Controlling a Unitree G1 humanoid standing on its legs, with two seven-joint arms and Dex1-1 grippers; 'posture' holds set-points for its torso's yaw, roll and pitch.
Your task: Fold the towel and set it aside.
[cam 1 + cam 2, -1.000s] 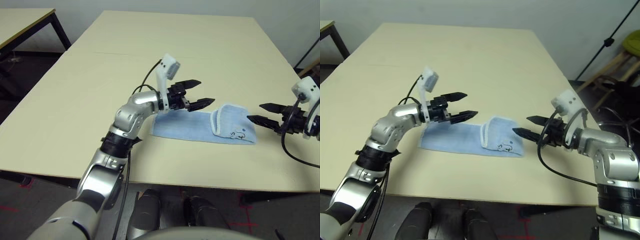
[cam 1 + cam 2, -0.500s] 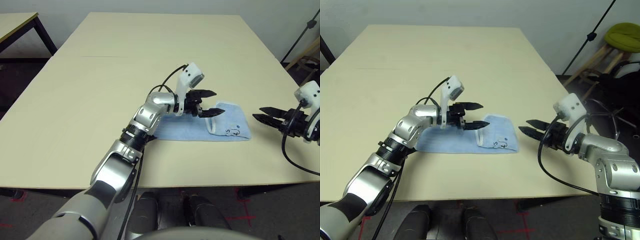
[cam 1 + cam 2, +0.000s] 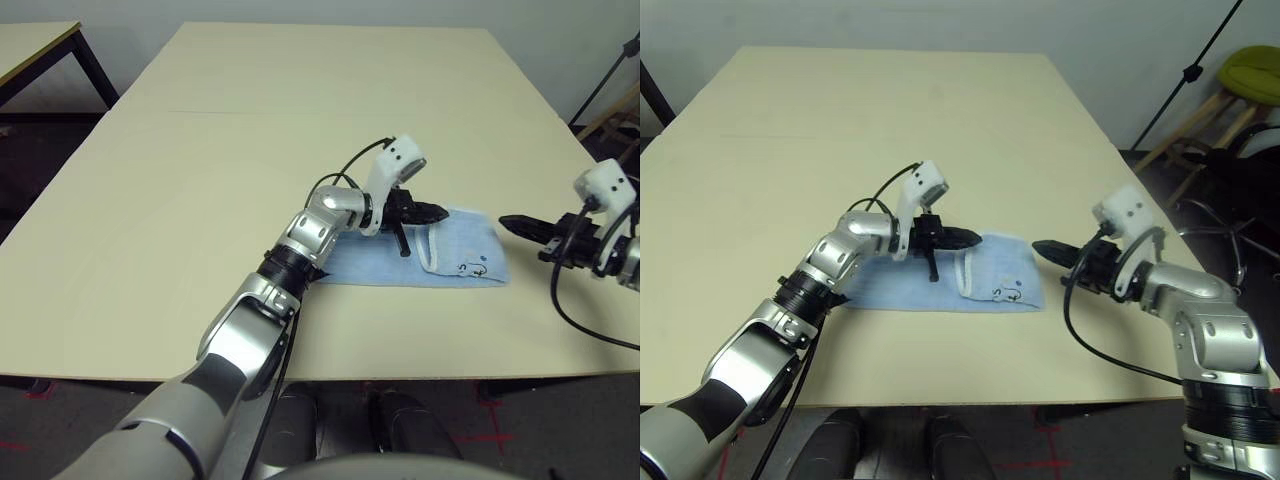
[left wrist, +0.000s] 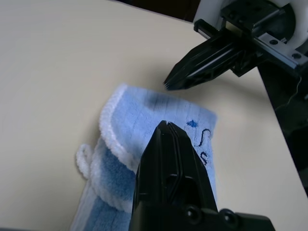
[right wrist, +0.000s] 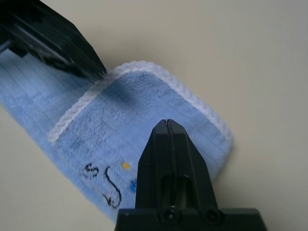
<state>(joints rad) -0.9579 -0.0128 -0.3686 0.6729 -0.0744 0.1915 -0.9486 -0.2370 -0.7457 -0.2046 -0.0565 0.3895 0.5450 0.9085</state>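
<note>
The towel (image 3: pixel 440 255) is seen as soft, looped terry cloth, matt, with a coarser white stitched edging and dark embroidered thread. The table (image 3: pixel 200 180) is shown as a smooth, matt, pale top, possibly laminate. The left gripper (image 3: pixel 428 212) and right gripper (image 3: pixel 517 222) are made of black plastic with a slight sheen; the forearms are finished in brushed silver metal.

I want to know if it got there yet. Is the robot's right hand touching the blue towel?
Apart. In the left eye view, bare table shows between the shut right gripper and the towel.
</note>
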